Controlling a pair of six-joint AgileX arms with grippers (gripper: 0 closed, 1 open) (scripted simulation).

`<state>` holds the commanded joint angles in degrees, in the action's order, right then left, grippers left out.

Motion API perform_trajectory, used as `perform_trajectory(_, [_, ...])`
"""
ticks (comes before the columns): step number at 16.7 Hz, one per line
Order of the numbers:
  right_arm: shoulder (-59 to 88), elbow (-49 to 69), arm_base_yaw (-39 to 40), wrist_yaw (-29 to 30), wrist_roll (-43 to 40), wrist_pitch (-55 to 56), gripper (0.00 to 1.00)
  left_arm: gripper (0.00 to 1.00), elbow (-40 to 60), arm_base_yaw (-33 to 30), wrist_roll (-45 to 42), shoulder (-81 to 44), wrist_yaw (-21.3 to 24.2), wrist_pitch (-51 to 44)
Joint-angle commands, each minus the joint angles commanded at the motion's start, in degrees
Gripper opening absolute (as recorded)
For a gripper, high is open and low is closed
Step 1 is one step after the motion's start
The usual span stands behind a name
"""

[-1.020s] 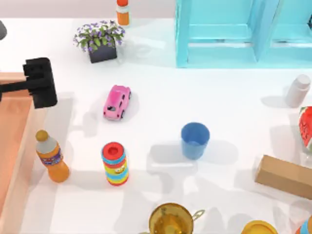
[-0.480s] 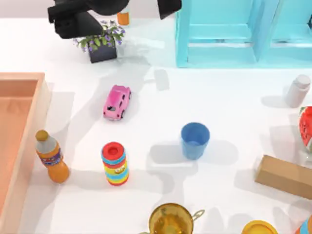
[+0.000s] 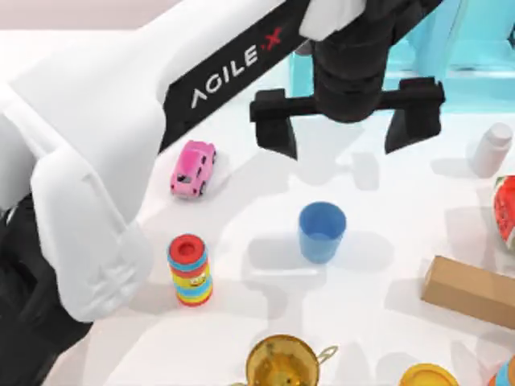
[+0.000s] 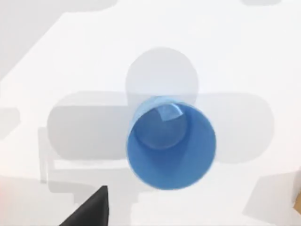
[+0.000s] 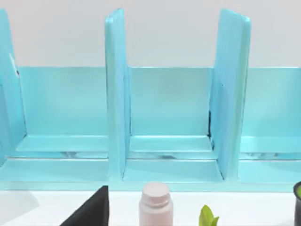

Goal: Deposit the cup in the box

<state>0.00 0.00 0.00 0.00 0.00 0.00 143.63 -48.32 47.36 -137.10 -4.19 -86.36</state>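
Swung across since a moment ago, my left gripper (image 3: 348, 129) now hovers above the upright cup (image 3: 322, 232), fingers spread wide.

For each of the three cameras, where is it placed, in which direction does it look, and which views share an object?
Top view: above the table, looking down; the left arm reaches across, its left gripper open, in this view just beyond the cup.
Left wrist view: on the left arm, looking down into the cup; a dark finger shows.
Right wrist view: facing the turquoise cabinet.
Shared: top and left wrist views both show the cup.
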Motion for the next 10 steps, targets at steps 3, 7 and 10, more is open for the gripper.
perform_trajectory(3, [0.0, 0.0, 0.0, 0.0, 0.0, 0.0, 1.00, 1.00, 5.0, -2.4, 1.5, -6.4, 0.2, -3.9])
perform_trajectory(7, [0.0, 0.0, 0.0, 0.0, 0.0, 0.0, 1.00, 1.00, 5.8, -2.9, 1.8, -7.7, 0.2, -4.6])
perform_trajectory(10, [0.0, 0.0, 0.0, 0.0, 0.0, 0.0, 1.00, 1.00, 5.7, -2.7, 1.8, -7.8, 0.2, -4.5])
